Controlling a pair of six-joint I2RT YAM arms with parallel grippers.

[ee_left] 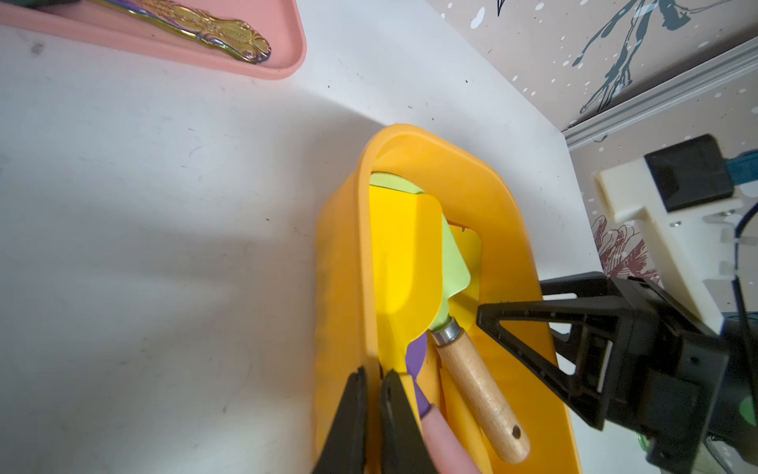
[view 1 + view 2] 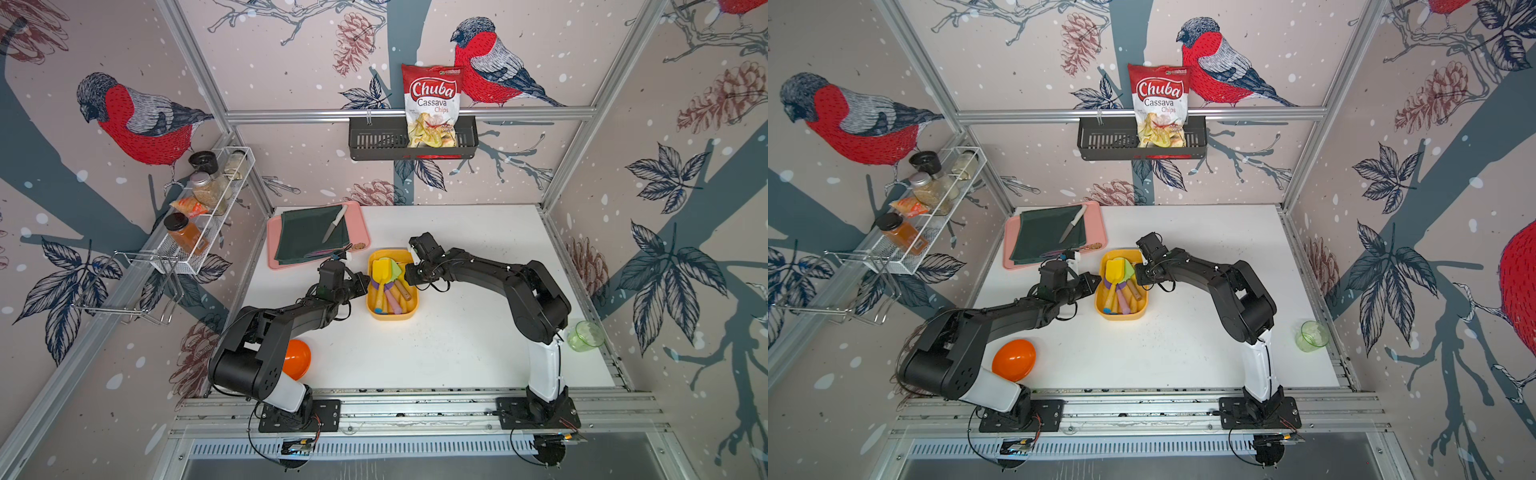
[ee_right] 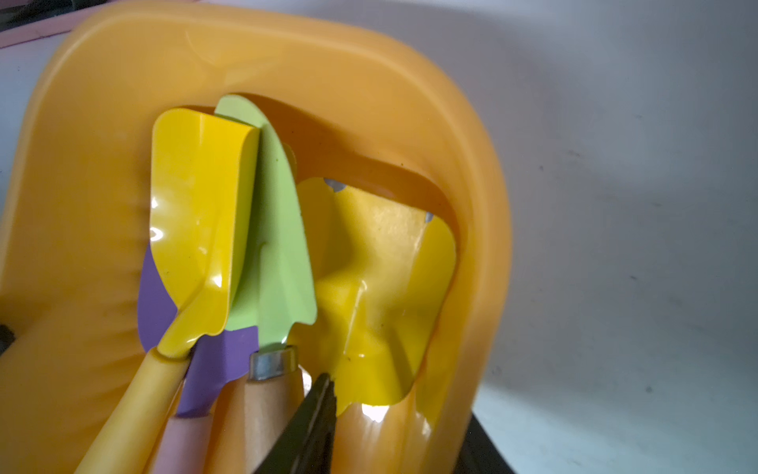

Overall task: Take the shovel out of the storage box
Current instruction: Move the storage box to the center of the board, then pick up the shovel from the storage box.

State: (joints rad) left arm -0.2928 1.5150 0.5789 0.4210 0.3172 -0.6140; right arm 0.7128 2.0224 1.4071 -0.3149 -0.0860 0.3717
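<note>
The yellow-orange storage box (image 2: 392, 313) stands mid-table and holds several toy shovels lying piled over one another. One has a yellow blade (image 3: 197, 205), one a green blade (image 3: 279, 246) on a wooden handle (image 1: 480, 390), one a purple blade (image 3: 213, 365), and another yellow blade (image 3: 381, 279) lies lowest. My left gripper (image 1: 373, 375) is shut on the box's left wall, one finger inside and one outside. My right gripper (image 3: 402, 410) stands open astride the right wall. Its inner finger (image 1: 482, 316) is beside the wooden handle and holds nothing. Both grippers show at the box in both top views (image 2: 365, 282) (image 2: 1140, 270).
A pink tray (image 2: 272, 232) with a dark cloth, a knife and a spoon sits just behind the left arm. An orange bowl (image 2: 297, 357) lies by the left arm's base. A green glass (image 2: 584, 336) stands at the right table edge. A black wall basket (image 2: 374, 143) holds a chips bag.
</note>
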